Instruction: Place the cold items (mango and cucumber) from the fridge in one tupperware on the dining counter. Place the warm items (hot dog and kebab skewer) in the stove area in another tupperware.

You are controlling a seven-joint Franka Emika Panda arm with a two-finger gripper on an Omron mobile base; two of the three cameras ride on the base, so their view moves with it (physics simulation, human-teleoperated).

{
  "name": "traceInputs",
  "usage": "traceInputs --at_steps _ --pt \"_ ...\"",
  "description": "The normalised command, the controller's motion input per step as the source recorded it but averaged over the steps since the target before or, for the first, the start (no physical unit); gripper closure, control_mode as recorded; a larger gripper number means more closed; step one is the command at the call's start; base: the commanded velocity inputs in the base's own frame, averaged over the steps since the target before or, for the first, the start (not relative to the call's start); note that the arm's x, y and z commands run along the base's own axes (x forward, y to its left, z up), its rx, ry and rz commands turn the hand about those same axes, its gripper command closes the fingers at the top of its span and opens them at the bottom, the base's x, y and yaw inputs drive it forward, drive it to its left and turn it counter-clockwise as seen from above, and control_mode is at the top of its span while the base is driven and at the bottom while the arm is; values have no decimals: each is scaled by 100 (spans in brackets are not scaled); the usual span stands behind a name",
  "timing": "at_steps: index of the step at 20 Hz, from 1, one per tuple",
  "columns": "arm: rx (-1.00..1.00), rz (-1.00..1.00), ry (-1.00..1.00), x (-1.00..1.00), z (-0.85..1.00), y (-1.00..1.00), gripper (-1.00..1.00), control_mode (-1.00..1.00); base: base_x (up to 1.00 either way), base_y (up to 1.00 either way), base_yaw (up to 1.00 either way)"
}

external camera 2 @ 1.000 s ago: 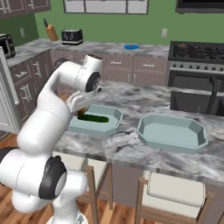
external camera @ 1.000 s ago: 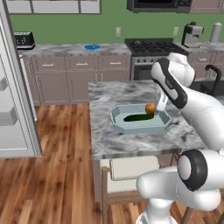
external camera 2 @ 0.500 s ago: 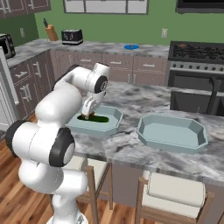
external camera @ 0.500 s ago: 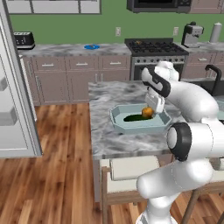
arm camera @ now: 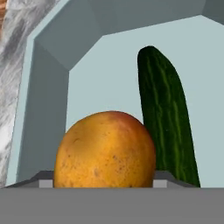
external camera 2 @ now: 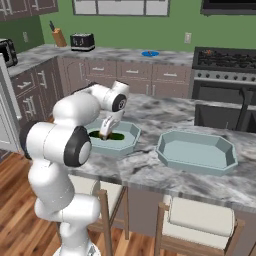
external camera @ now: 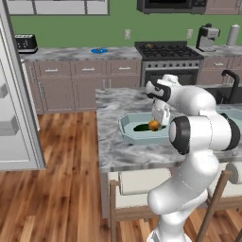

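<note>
Orange-brown, the mango [arm camera: 105, 151] sits between my gripper's [external camera: 155, 124] jaws, closed on it, low inside the tray [external camera: 126, 128] on the island counter [external camera: 113, 146], beside the cucumber [arm camera: 166, 118]. Best, I judge: lower until it rests, then let go gently.

Toaster [external camera: 26, 43] and blue plate [external camera: 99, 50] on back counter [external camera: 61, 54].
</note>
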Motion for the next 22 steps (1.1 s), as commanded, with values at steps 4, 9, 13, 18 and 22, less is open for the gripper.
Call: traceInputs --at_steps 4,9,13,18,22 --pt "0 0 0 23 -41 0 100 -100 0 0 0" --pt "0 0 0 22 -40 0 100 -100 0 0 0" --pt "0 0 0 14 -38 0 -100 -100 0 0 0" --pt "0 0 0 6 -25 0 -100 -100 0 0 0" --pt "0 0 -1 -12 -4 0 -100 -100 0 0 0"
